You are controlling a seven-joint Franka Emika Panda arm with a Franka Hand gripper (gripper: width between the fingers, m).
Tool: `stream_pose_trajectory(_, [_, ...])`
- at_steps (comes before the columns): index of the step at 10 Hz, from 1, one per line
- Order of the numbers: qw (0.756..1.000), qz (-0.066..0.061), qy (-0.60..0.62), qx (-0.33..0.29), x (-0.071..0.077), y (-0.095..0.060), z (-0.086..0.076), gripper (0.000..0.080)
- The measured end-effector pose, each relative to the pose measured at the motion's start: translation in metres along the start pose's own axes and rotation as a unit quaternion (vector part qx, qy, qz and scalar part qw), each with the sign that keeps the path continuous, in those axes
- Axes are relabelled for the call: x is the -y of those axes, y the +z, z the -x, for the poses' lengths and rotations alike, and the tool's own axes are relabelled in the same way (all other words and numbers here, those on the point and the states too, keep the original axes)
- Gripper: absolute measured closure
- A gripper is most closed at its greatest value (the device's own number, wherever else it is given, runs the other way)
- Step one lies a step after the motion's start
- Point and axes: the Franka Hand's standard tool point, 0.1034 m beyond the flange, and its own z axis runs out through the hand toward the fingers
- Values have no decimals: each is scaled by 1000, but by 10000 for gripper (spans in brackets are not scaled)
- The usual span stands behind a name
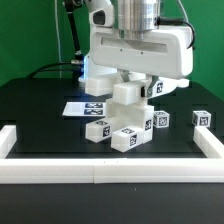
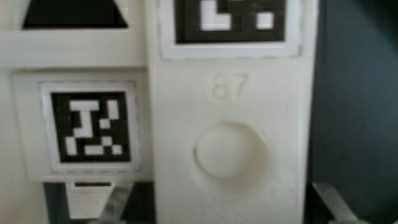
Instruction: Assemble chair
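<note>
Two cubes [image 1: 160,120] wait near the tabletop's [image 1: 40,100] edge on the exterior view's right while the gripper [image 1: 129,84] — clenched on a tagged bar [image 2: 228,130] — holds by it the mid-table cluster of joined chair parts [image 1: 115,132].

Exterior view, as I count it: two lone small cubes [image 1: 162,119] [image 1: 202,118]; three border rails [image 1: 8,140] [image 1: 110,176] [image 1: 212,145]; one marker board [image 1: 82,108]; clustered chair parts [image 1: 122,132], number unclear.
</note>
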Motion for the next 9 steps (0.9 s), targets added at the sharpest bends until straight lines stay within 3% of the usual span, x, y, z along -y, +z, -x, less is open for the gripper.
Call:
stream_pose_trajectory(4, [1000,0,-30,1,3,-1,-4,510])
stream_pose_trajectory(5, [1000,0,-30,1,3,-1,-3,429])
stream_pose_trajectory(6, [1000,0,-30,1,3,-1,-3,429])
stream_pose_trajectory(7, [1000,0,-30,1,3,-1,-3,247])
stream_pose_trajectory(8, [1000,0,-30,1,3,-1,-3,179])
stream_pose_trajectory(9, [1000,0,-30,1,3,-1,-3,179])
